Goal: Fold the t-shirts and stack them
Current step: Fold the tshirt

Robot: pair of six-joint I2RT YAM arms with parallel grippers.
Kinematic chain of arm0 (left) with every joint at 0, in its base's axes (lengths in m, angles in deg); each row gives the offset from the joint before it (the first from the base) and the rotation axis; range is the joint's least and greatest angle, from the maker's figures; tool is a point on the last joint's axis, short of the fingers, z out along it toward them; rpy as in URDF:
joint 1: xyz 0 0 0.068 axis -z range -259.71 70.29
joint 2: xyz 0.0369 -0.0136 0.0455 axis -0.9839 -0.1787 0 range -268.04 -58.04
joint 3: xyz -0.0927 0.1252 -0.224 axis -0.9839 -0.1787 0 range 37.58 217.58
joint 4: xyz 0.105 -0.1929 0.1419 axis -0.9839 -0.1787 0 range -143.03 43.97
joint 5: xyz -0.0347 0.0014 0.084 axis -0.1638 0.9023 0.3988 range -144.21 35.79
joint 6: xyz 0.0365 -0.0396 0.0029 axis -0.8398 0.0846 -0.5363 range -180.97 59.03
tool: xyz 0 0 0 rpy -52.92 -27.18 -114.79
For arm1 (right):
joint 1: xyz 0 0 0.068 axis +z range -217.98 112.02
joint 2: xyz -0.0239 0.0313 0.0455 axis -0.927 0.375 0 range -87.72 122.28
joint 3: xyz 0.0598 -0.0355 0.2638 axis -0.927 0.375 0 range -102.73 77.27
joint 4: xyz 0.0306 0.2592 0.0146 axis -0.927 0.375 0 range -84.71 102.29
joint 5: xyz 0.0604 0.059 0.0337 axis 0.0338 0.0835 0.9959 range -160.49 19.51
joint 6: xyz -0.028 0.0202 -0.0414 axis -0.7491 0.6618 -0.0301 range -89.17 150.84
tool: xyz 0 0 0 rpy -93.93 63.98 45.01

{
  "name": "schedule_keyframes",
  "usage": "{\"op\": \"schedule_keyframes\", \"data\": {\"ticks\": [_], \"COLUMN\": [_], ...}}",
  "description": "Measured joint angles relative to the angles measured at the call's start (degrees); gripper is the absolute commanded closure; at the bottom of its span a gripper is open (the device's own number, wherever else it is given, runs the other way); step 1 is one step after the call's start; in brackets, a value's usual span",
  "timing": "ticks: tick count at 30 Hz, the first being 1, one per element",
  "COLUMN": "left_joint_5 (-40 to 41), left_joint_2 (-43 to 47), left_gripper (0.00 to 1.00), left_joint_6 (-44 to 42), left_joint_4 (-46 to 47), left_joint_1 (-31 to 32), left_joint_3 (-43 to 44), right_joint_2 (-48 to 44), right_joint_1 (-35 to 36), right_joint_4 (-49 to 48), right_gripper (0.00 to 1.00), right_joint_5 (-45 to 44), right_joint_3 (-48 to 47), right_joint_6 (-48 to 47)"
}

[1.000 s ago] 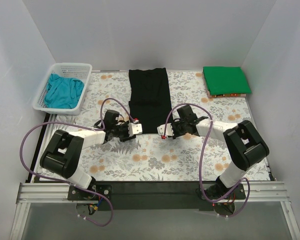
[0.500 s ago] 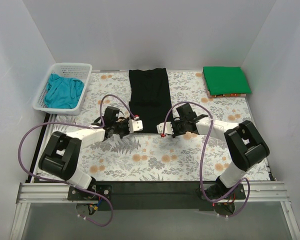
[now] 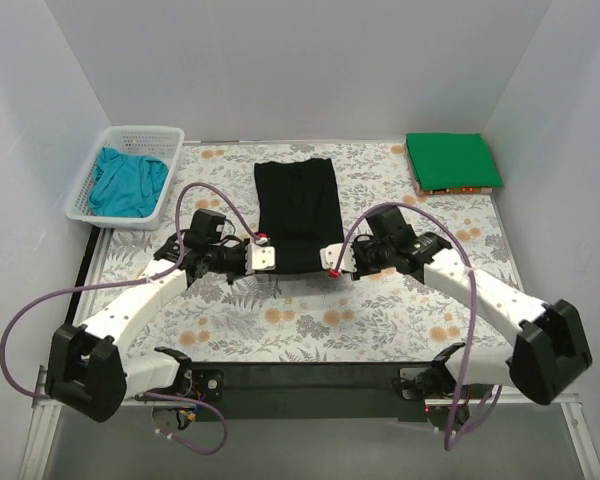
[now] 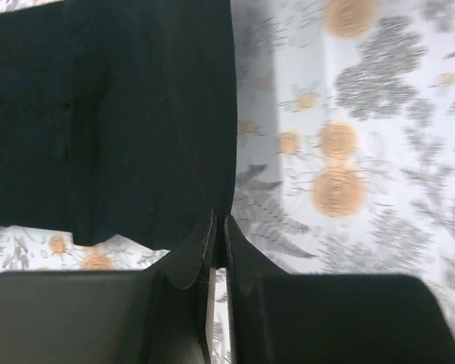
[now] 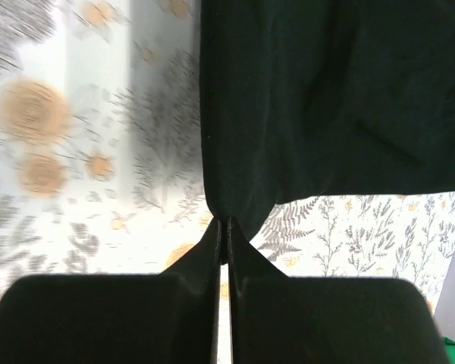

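Note:
The black t-shirt [image 3: 297,212] lies as a long folded strip in the middle of the table. My left gripper [image 3: 267,257] is shut on its near left corner and my right gripper [image 3: 329,260] is shut on its near right corner, and the near edge is lifted off the table. In the left wrist view the closed fingertips [image 4: 219,227] pinch the black cloth [image 4: 121,121]. The right wrist view shows the same pinch [image 5: 226,226] on the black fabric [image 5: 326,98]. A folded green t-shirt [image 3: 452,160] rests at the far right. The teal t-shirt [image 3: 127,181] is crumpled in the basket.
A white mesh basket [image 3: 165,137] stands at the far left corner. The green shirt lies on a board with an orange edge [image 3: 460,189]. The floral tablecloth [image 3: 310,315] covers the table, with white walls on three sides.
Both grippers closed on the near corners of the black shirt. Both arms then rose and swung outward, lifting the shirt's near edge and drawing it slightly toward the near side.

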Motion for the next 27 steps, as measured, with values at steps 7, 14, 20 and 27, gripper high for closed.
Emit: {"op": "schedule_keyframes", "data": {"ticks": [7, 14, 20, 27], "left_joint_5": [-5.6, -8.5, -11.3, -13.2], "left_joint_2": [12.0, 13.1, -2.0, -23.0], "left_gripper": [1.0, 1.0, 1.0, 1.0], "left_joint_6": [0.9, 11.4, 15.3, 16.0], "left_joint_4": [-20.6, -29.4, -25.0, -15.0], "left_joint_1": [0.9, 0.9, -8.7, -16.1], "left_joint_3": [5.1, 15.4, 24.0, 26.5], "right_joint_2": [-13.4, -13.8, -1.6, 18.9], "right_joint_1": [8.7, 9.7, 1.5, -4.8], "right_joint_4": [11.5, 17.6, 18.7, 14.5], "right_gripper": [0.99, 0.99, 0.99, 0.99], "right_joint_5": [0.1, 0.5, 2.7, 6.5], "right_joint_3": [-0.1, -6.4, -15.2, -25.0], "right_joint_6": [7.6, 12.1, 8.2, 2.0]}}
